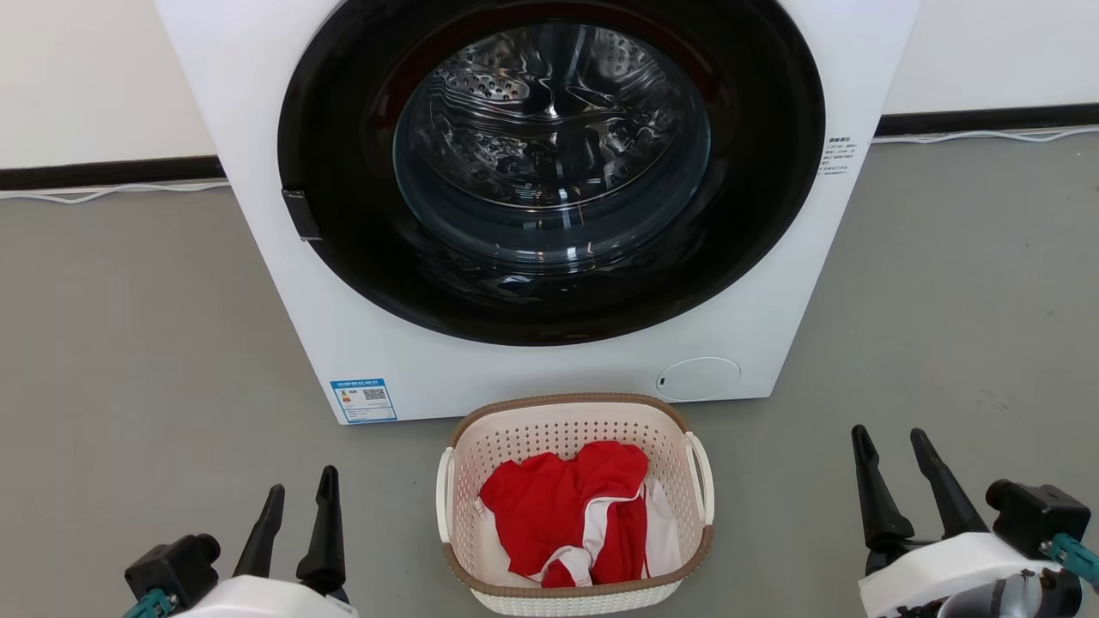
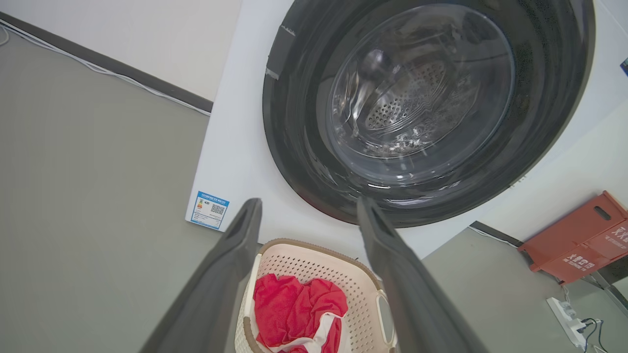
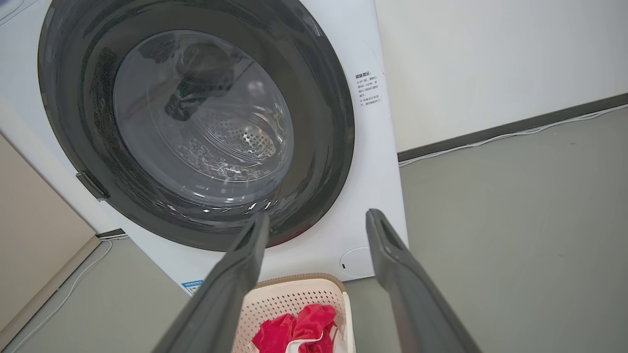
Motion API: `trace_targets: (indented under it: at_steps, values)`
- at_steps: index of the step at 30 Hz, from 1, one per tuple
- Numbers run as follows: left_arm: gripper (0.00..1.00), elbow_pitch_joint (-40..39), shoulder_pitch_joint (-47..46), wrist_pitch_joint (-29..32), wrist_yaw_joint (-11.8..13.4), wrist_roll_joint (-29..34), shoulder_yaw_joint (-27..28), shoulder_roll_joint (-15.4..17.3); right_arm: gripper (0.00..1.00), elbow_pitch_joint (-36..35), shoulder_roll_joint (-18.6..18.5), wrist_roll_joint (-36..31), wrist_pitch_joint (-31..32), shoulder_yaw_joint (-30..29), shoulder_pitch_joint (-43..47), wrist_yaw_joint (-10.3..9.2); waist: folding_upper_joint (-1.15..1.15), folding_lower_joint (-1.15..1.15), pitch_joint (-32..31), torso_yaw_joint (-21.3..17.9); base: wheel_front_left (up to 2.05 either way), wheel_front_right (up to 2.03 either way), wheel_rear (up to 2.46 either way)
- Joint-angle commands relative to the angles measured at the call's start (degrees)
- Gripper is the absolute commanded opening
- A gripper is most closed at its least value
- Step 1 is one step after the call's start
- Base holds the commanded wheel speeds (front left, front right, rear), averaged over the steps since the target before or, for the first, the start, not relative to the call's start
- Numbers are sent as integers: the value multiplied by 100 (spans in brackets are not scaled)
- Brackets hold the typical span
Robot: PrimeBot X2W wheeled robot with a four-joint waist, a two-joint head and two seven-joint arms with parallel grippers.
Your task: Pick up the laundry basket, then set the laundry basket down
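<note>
The laundry basket [image 1: 567, 429], cream-white and perforated with a brown rim and white side handles, stands on the grey floor in front of the washer, holding red and white clothes [image 1: 571, 511]. It also appears low in the left wrist view as the laundry basket [image 2: 314, 260] and in the right wrist view as the laundry basket [image 3: 294, 294]. My left gripper [image 1: 302, 491] is open, well to the basket's left. My right gripper [image 1: 891, 438] is open, well to its right. Neither touches it.
A white front-loading washer [image 1: 412, 360] with a dark round door [image 1: 549, 172] stands right behind the basket. A red crate [image 2: 574, 240] and a power strip [image 2: 564, 314] lie on the floor beside it. A white cable [image 1: 112, 190] runs along the wall.
</note>
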Motion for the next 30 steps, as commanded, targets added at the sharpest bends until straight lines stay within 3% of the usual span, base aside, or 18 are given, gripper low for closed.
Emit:
trace_targets:
  at_steps: [1, 30]
  values:
    - [100, -191, -57, -89, -16, 206, 108, 62, 100, -138, -114, -209, -122, 115, -318, 32, 0, 0, 0, -3, 0, 0, 0]
    - [100, -279, 49, -577, 25, 2225, 151, 87, 100, 18, -177, -2349, -610, 217, -240, 42, 0, 0, 43, -64, 0, 0, 0]
